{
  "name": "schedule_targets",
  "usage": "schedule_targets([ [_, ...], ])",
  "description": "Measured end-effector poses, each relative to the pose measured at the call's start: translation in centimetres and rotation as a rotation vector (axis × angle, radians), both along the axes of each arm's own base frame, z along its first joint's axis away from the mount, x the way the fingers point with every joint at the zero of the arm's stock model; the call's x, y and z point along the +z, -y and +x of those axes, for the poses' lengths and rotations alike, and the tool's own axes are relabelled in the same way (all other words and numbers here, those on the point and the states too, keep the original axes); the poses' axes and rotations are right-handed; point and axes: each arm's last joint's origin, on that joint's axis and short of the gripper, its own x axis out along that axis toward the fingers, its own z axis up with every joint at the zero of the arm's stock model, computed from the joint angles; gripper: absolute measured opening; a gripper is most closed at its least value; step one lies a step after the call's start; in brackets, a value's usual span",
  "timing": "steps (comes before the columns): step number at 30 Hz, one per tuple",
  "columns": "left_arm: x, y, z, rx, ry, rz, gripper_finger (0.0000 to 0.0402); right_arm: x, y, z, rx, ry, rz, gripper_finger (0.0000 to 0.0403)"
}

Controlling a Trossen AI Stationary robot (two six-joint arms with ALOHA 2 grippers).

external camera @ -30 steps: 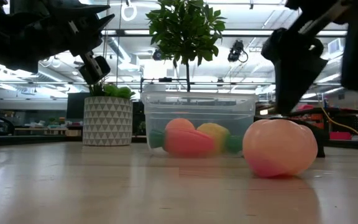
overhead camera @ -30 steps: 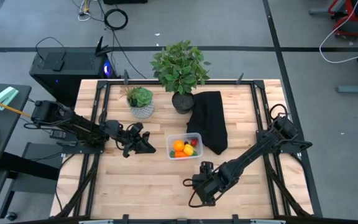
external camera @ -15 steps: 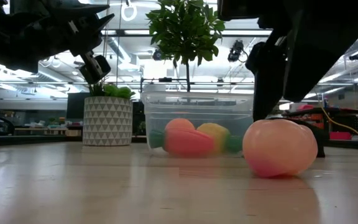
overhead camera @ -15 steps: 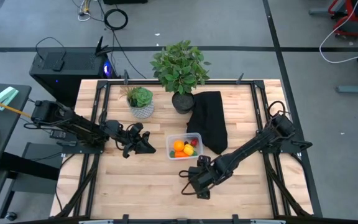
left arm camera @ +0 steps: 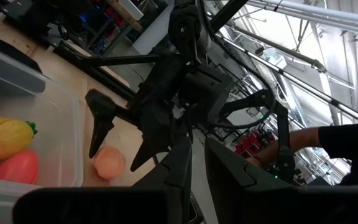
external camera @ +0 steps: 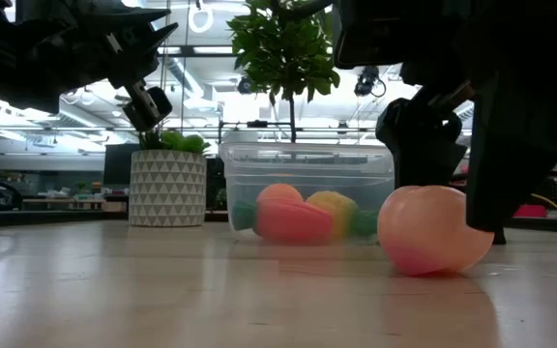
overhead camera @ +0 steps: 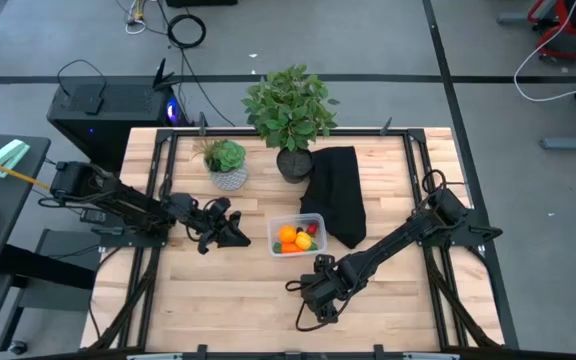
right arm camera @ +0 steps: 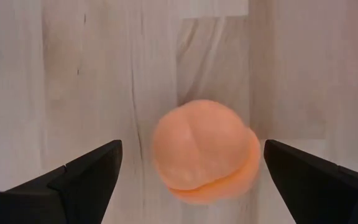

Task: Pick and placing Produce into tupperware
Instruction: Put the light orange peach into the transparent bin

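Observation:
The peach-coloured ball [right arm camera: 205, 151] rests on the wooden table near its near edge, also seen in the low view [external camera: 435, 230]. My right gripper [right arm camera: 192, 149] is open and lowered over it from above, one finger on either side, with a gap to each. In the high view the right gripper [overhead camera: 313, 290] hides the ball. The clear tupperware [overhead camera: 296, 235] stands just beyond, holding an orange, a yellow piece, a carrot and a strawberry [external camera: 293, 215]. My left gripper [overhead camera: 230, 232] hovers shut to the left of the tupperware.
A black cloth [overhead camera: 336, 195] lies right of and behind the tupperware. A white patterned pot with a plant [overhead camera: 228, 168] and a larger leafy plant [overhead camera: 290, 110] stand toward the far edge. Bare wood lies left of the ball and along the near edge.
My right gripper has moved a little toward the table's left and come down, so that its open fingers now stand around the peach-coloured ball. The ball has stayed in place.

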Motion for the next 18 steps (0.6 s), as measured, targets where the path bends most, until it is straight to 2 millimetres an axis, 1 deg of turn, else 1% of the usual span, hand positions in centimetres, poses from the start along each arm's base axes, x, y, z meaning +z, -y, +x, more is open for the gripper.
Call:
schedule_targets([
  [6, 0.0, 0.0, 0.0, -0.001, -0.003, -0.004, 0.0052, -1.3, -0.2, 0.3, 0.006, -0.02, 0.005, 0.0399],
  [11, 0.0, 0.0, 0.0, -0.002, -0.004, -0.01, 0.0052, -1.5, -0.3, 0.3, 0.007, -0.027, 0.004, 0.0395],
  [14, 0.0, 0.0, 0.0, -0.002, -0.004, -0.01, 0.0052, -1.4, -0.2, 0.2, 0.006, -0.024, 0.002, 0.0381],
  [18, 0.0, 0.0, 0.0, -0.001, -0.004, -0.009, 0.0053, -1.2, -0.2, 0.3, 0.005, -0.018, 0.002, 0.035],
])
